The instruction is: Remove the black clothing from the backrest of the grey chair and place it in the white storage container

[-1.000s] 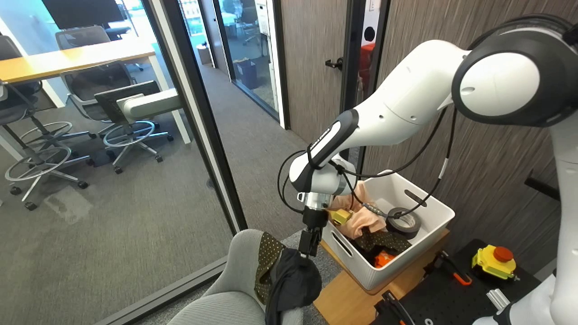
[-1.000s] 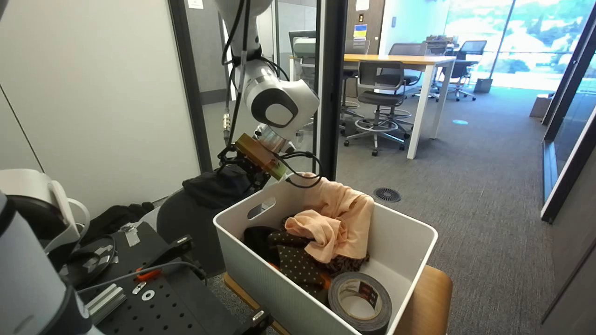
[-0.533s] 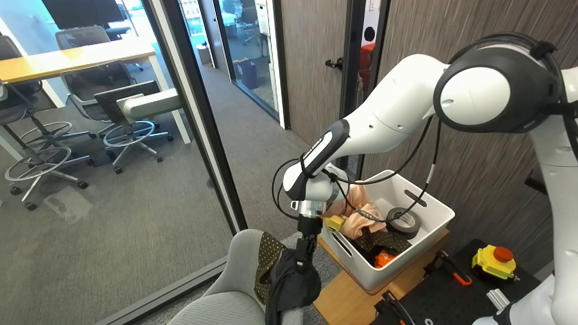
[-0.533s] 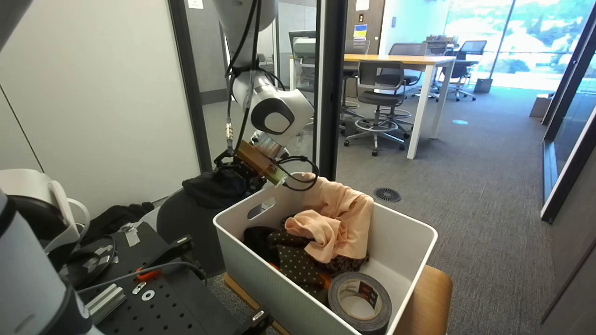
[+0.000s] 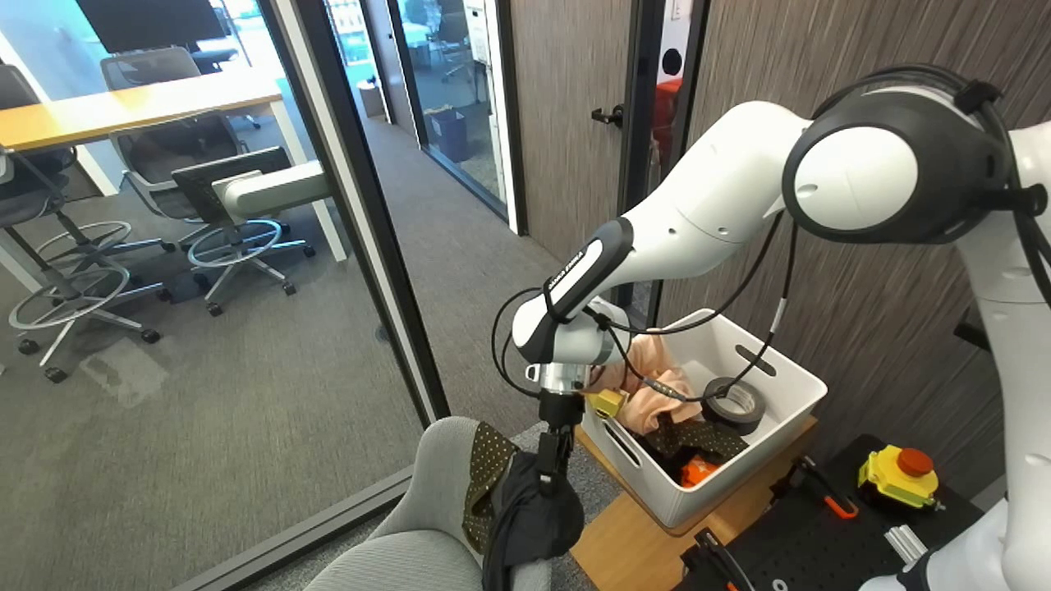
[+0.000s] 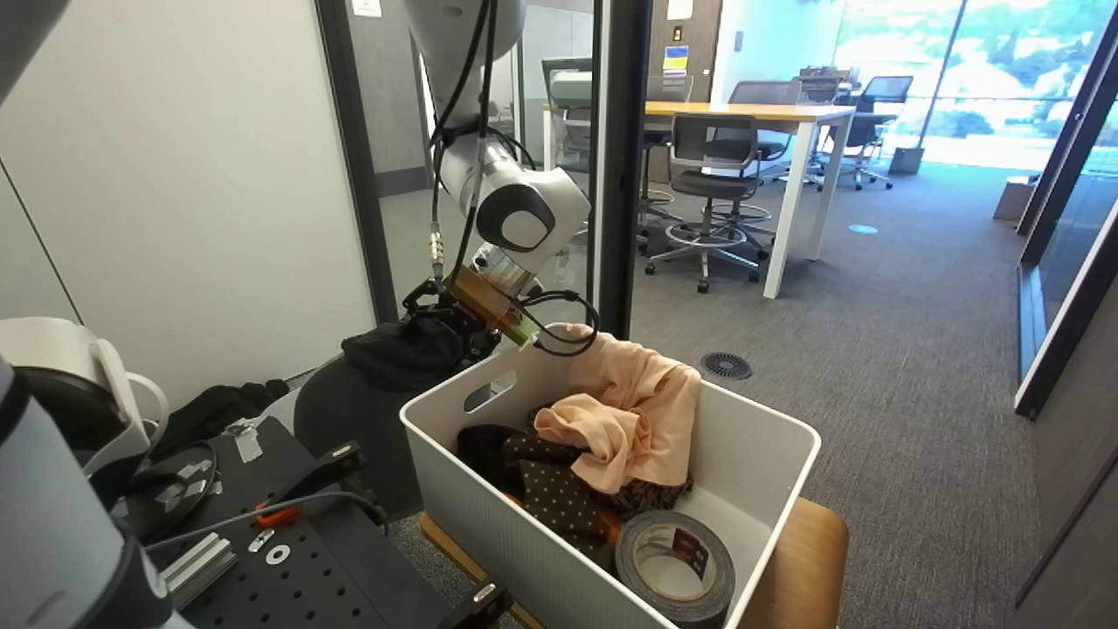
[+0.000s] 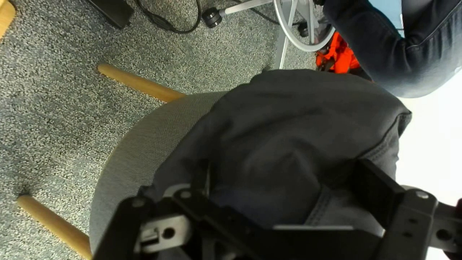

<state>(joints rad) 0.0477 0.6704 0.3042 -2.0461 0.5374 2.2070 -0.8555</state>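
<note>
At one chair | one black garment | one end effector, spread

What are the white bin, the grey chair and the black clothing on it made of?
The white bin: probably matte plastic, judging by its thin, rigid-looking walls and rounded corners.
The grey chair: seemingly dull woven upholstery, from the fine ribbed texture; its tan legs look wooden.
The black clothing: soft, matte cloth, with folds and stitched seams; the fibre I can't tell.
</note>
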